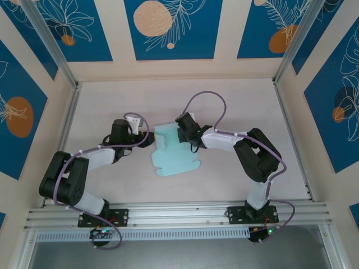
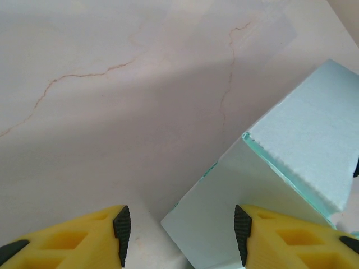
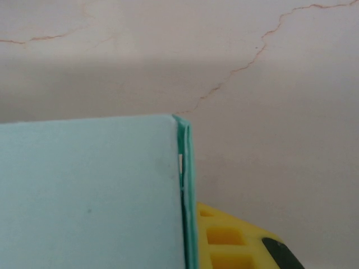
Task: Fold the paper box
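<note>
You had the pale light-blue paper box, a thin die-cut card sheet with scalloped tabs, lying near the middle of the whitish marbled table. It was about midway between the left and right edges and well apart from all four of them. The near part of the sheet lay flat, and the far part was lifted from the table as a folded panel.

Your left gripper was at the left side of the sheet, low over the table. In the left wrist view its yellow fingers with black pads stood apart. A corner of the sheet reached into the gap between them, close beside the right pad; I could not tell if it touched. Beyond that corner a raised panel with a creased edge stood tilted.

Your right gripper was at the far part of the sheet, with its jaws together, clamped on the raised flap of the box. In the right wrist view this flap showed a doubled edge, standing upright, and one yellow finger was just beside it on the right.
</note>
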